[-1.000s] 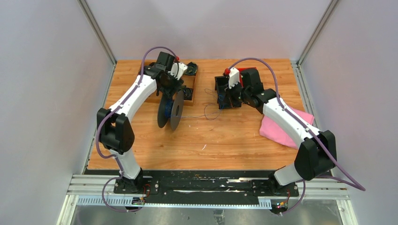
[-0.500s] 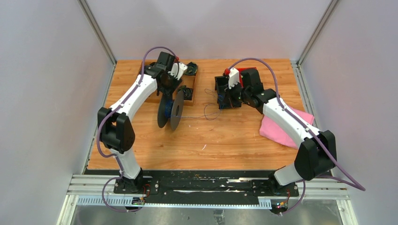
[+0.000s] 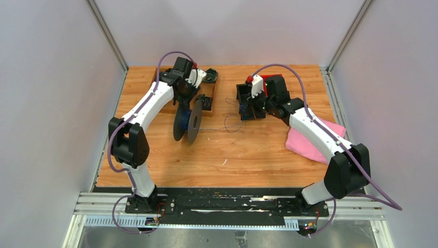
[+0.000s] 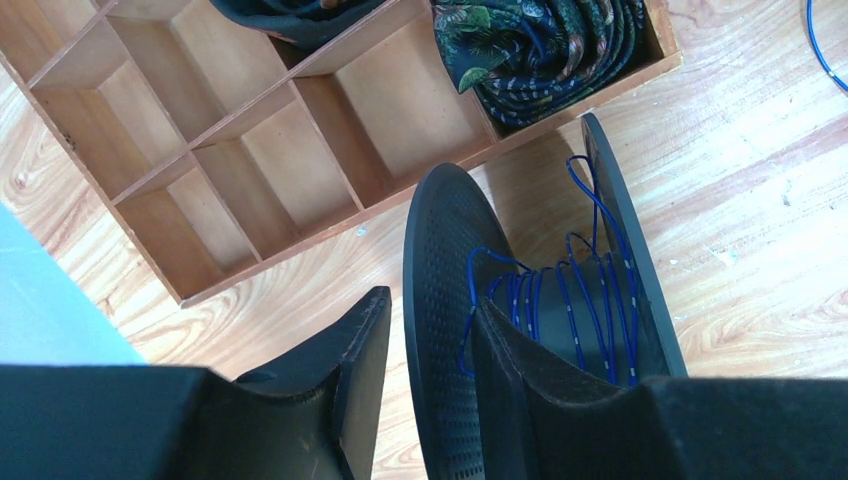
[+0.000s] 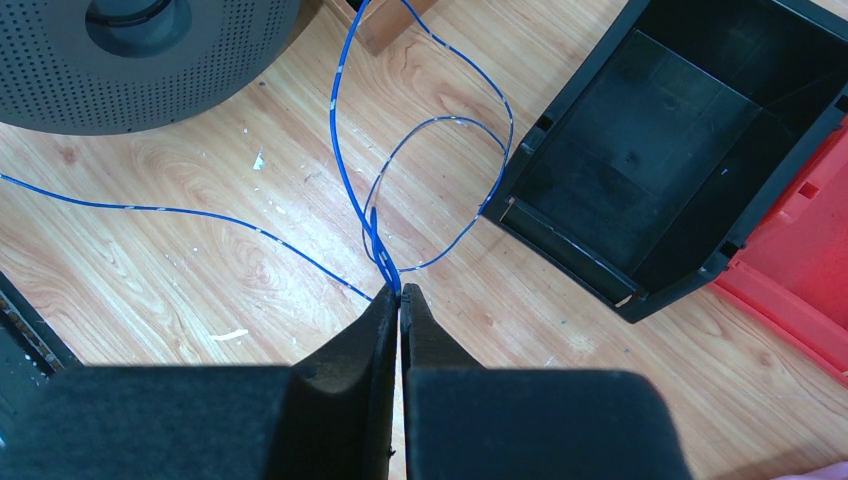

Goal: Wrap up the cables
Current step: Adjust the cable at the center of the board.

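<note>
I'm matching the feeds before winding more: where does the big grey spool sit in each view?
Top external: spool, standing on edge, left of centre.
Left wrist: spool close up at lower centre, blue turns on its core.
Right wrist: only one perforated flange, top-left corner.
Shared landmark: the blue cable that runs from the spool.

I see the spool [image 3: 187, 122] standing on edge right at my left gripper [image 3: 187, 105]. A thin cable [image 3: 214, 128] runs from it toward my right gripper [image 3: 249, 114].
</note>
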Motion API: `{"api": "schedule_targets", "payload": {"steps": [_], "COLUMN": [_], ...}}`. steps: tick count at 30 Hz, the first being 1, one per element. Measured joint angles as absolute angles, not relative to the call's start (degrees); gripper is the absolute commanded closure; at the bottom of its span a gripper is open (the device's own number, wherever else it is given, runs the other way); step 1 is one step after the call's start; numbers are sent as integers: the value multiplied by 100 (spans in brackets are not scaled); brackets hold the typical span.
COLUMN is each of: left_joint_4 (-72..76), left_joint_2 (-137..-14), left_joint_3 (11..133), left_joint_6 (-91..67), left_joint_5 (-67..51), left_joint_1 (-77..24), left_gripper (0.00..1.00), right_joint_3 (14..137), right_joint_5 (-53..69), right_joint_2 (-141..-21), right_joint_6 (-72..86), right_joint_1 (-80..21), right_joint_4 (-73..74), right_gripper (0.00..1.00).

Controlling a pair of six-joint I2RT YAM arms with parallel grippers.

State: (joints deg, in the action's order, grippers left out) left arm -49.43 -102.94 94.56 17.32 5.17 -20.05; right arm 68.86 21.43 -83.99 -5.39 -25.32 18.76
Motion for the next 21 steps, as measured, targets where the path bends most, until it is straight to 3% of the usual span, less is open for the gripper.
{"api": "schedule_targets", "payload": {"steps": [21], "left_joint_4": [-4939], "left_joint_2": [-10313], "left_joint_3": [9483], "left_joint_6": [1577], "left_joint_5": [464], "left_joint_1": [-2005], "left_gripper": [81], "right_joint_3": [6877], "right_joint_5": [2143], "right_joint_2": [-8390], "right_joint_6": [-539], "right_joint_1": [-2532], "right_joint_4": [1876], "right_gripper": [99]}}
